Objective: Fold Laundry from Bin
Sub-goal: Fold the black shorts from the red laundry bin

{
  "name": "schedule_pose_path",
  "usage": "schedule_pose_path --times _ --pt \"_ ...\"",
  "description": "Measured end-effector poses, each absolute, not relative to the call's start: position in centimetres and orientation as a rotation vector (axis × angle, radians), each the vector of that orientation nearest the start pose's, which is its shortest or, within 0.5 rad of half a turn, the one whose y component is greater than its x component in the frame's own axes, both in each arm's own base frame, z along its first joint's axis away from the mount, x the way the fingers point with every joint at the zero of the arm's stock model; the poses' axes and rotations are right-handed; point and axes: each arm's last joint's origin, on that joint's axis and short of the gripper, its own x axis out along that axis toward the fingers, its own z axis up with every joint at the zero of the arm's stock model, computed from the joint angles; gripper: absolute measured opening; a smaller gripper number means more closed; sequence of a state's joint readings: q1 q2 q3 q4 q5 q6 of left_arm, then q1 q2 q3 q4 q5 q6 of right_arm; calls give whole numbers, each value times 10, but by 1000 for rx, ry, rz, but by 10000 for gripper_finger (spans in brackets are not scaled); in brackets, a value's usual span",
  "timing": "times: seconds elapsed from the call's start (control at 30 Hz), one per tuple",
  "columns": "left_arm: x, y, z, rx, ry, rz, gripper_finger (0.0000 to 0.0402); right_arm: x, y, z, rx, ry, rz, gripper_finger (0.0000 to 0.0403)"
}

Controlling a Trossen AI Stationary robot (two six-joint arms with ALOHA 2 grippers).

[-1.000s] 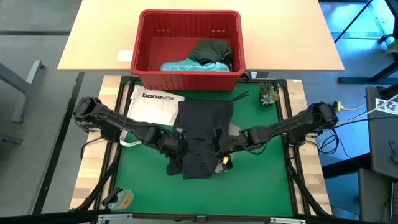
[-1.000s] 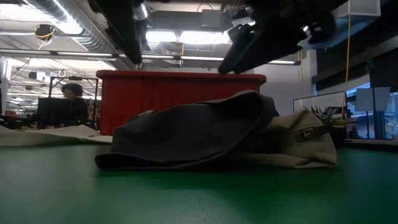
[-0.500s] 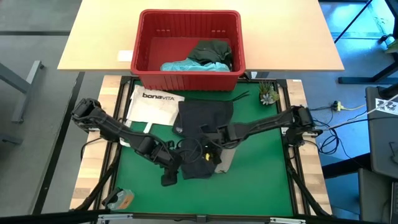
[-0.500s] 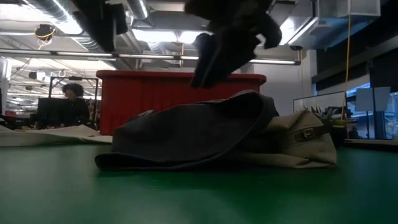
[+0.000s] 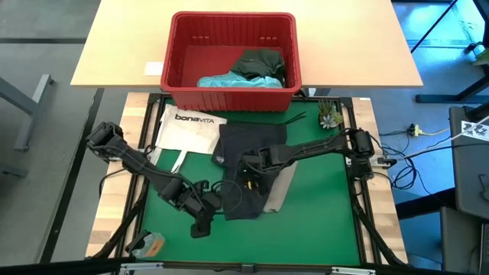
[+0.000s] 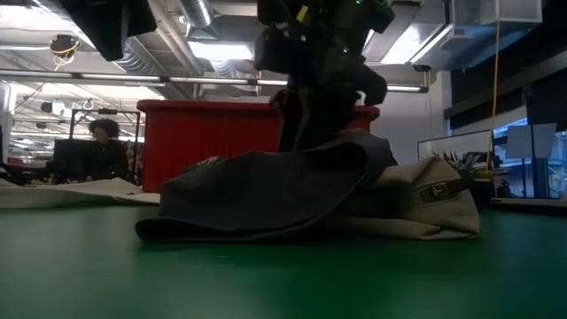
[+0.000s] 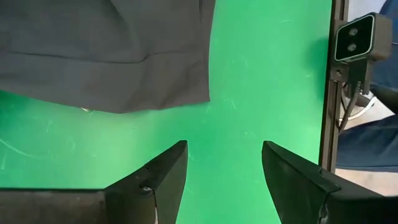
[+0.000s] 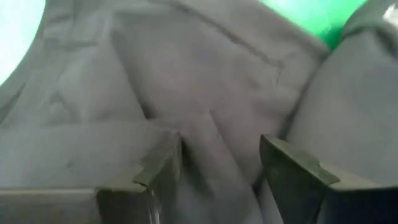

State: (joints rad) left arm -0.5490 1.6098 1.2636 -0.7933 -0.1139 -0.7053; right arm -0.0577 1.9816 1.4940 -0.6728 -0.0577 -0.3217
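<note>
The dark grey garment lies bunched on the green mat, partly over the khaki-tan garment, whose edge shows at its right in the low view. My right gripper is open, pointing down at the grey garment's middle. My left gripper is open and empty over bare mat, just near-left of the grey garment's hem. The light turquoise and dark green garments lie in the red bin. My right gripper comes from above with its fingers spread over a raised fold in the middle of the dark grey garment. I cannot tell whether the fingertips touch the cloth. The garment lies on the mat.
The white bonaVITA tote bag lies at the mat's far left. A small plant stands at the far right corner. A small object lies at the near left corner. Bare green mat shows at the near right.
My left gripper has drawn back from the grey garment toward the table's near edge and a little left. My right gripper has swung toward the table's left and come down over the garment's middle. The garments have kept their shape.
</note>
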Motion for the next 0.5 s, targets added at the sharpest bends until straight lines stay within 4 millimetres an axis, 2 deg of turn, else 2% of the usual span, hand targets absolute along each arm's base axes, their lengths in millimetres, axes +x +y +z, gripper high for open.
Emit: schedule_pose_path --times 0.23,0.5 --pt "276 -164 253 -239 1131 35 200 403 -22 193 -195 1192 214 206" --pt "276 -164 253 -237 1129 38 200 405 -21 194 -188 1174 223 124"
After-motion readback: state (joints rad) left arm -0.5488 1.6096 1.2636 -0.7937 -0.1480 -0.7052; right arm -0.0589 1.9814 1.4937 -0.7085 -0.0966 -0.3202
